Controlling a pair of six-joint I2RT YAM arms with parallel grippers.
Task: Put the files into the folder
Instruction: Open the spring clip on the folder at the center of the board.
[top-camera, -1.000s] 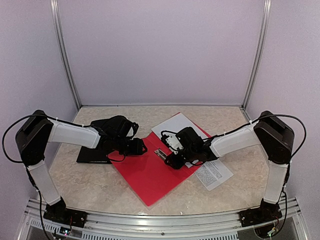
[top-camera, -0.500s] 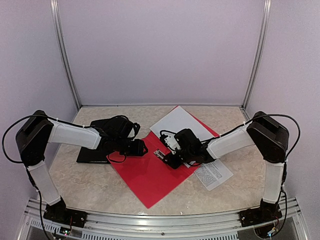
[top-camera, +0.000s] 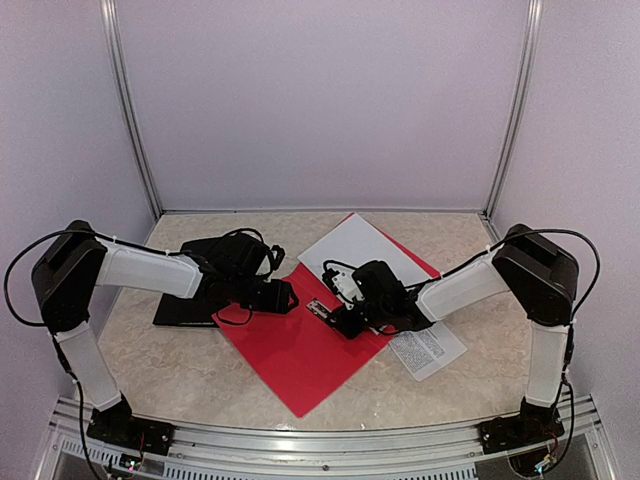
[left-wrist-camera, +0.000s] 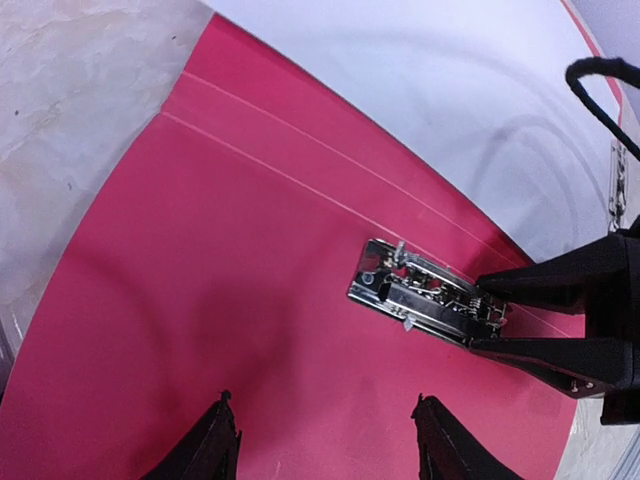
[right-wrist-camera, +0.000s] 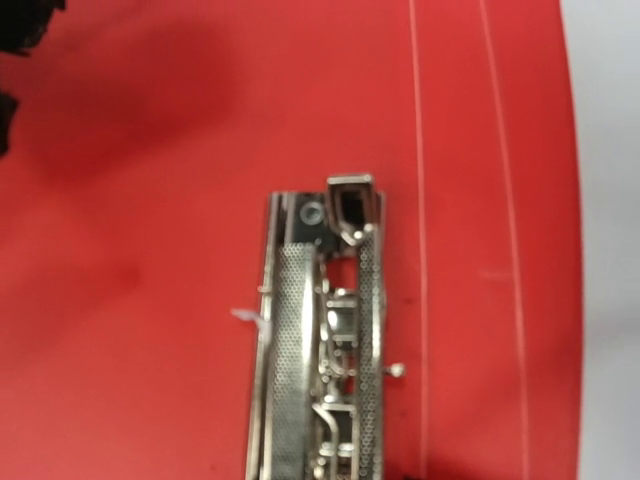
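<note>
**Q:** Files: where did they lie?

**A:** One blank sheet lay across the far leaf of the open red folder, overhanging its far edge. It was not threaded onto anything. A printed sheet lay on the table just beside the folder's right edge, partly under the right arm. Judging by this, neither sheet was filed yet.

**Q:** Why was the right gripper placed at the spine?

**A:** Its fingers bracketed one end of the metal clip mechanism, one on each side. That placement suited working the clip so that paper could go under it. Whether the fingers pinched the metal or only flanked it could not be told.

**Q:** And the left gripper?

**A:** It was spread wide with nothing between its fingers, low over the folder's near leaf and just short of the clip. The likely purpose was to get ready to grasp something. Contact with the cover was not clear.

**Q:** Anything beyond the folder?

**A:** A flat black board lay under the left arm, beside the folder's left corner.
</note>
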